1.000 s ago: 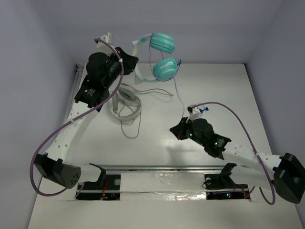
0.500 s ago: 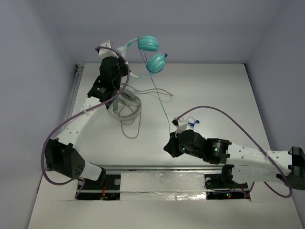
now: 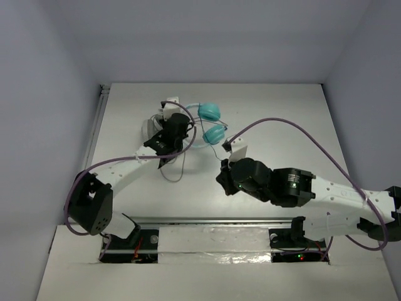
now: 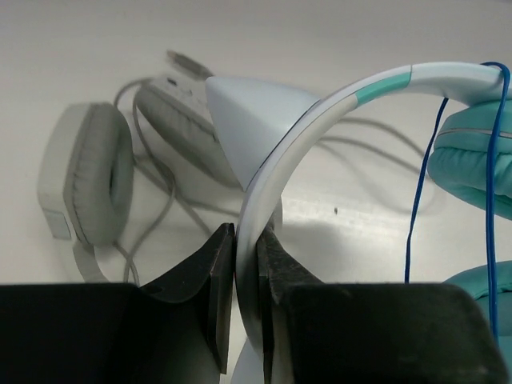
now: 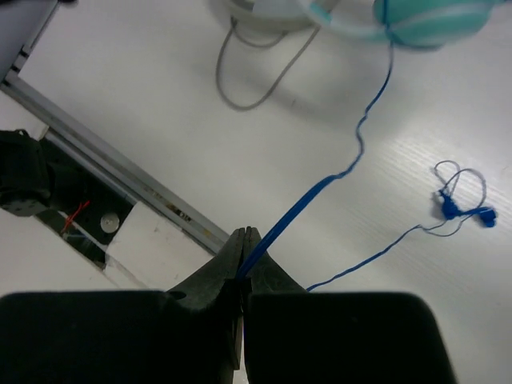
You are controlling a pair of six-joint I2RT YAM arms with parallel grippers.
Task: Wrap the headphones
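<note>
The headphones hang just above the table with their teal ear cups (image 3: 209,112) at centre back. My left gripper (image 3: 178,143) is shut on their thin white headband (image 4: 276,172), which runs up between the fingers (image 4: 210,276) and curves right to an ear cup (image 4: 472,160). The thin blue cord (image 5: 320,190) drops from an ear cup (image 5: 432,18) and passes through my right gripper (image 5: 245,240), which is shut on it. In the top view my right gripper (image 3: 220,177) sits just near of the cups. The cord's loose end (image 5: 460,210) lies coiled on the table.
A second, grey-white pair of headphones (image 4: 88,184) lies on the table beside the left gripper, its grey cable (image 3: 172,170) looping toward the front. A metal rail (image 5: 112,152) runs along the table's near edge. Purple robot cables arc over both arms.
The left arm has brought the headphones down from high at the back to just over the table. The right arm has moved left and nearer with the cord.
</note>
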